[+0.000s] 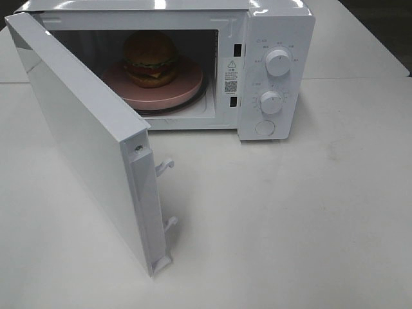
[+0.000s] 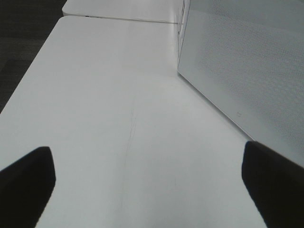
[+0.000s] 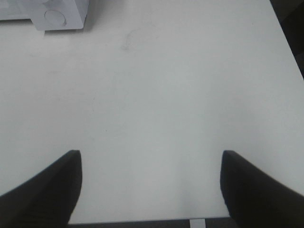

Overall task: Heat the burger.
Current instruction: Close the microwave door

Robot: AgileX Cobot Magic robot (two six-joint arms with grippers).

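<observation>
- Left wrist view: the left claw [image 2: 147,159] stands spread wide, its two dark fingers [image 2: 26,185] far apart at the frame's edges, with only bare white surface [image 2: 118,95] between them
- This claw holds nothing and touches nothing; the mesh-dotted outer face of the microwave door [image 2: 247,66] stands beside it, apart from the fingers
- Right wrist view: the right claw [image 3: 152,159] is also spread wide and empty, hovering over the plain surface near its edge
- A corner of the microwave [image 3: 61,9] with its round button [image 3: 54,18] shows well ahead of the right claw, no contact
- Exterior high view: neither claw appears here
- The burger [image 1: 151,58] sits inside the microwave cavity, upright on a round pink plate [image 1: 187,87] that rests on the turntable
- It has a glossy golden-brown bun on top, a green lettuce frill, a red slice and a dark patty beneath, then the lower bun; the cavity's shade dims its colours
- The door hangs fully open toward the left, its inner edge showing two white latch hooks [image 1: 165,166]
- On the control panel to the right of the cavity sit an upper knob [image 1: 278,62], a lower knob [image 1: 271,102] and the round button below them
</observation>
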